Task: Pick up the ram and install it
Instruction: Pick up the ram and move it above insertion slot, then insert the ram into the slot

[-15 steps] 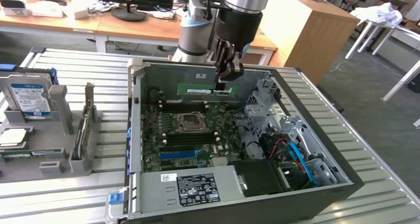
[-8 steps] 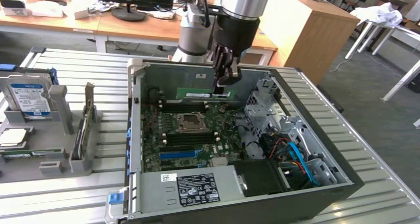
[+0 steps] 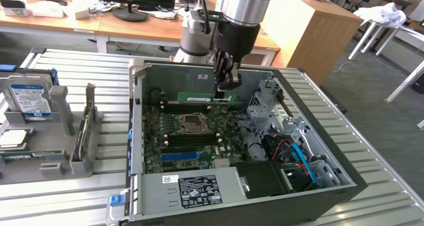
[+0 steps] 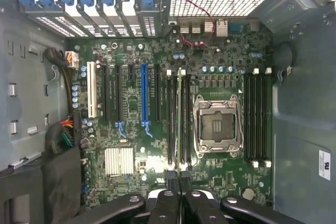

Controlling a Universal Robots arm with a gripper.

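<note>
The ram (image 3: 198, 98) is a thin green stick hanging level inside the open computer case, above the motherboard's far side. My gripper (image 3: 224, 90) reaches down from above and is shut on the ram's end toward the exterior view's right. In the wrist view the ram (image 4: 180, 119) shows edge-on as a thin line over the black memory slots (image 4: 173, 124) beside the CPU socket (image 4: 218, 127). The gripper (image 4: 180, 181) clamps its near end. I cannot tell whether the stick touches a slot.
The case wall (image 3: 138, 136) rings the motherboard. A metal drive cage (image 3: 271, 107) and cables stand at the exterior view's right, a power supply (image 3: 192, 188) at the front. A grey holder (image 3: 59, 151) with a hard drive (image 3: 30, 101) sits to the exterior view's left.
</note>
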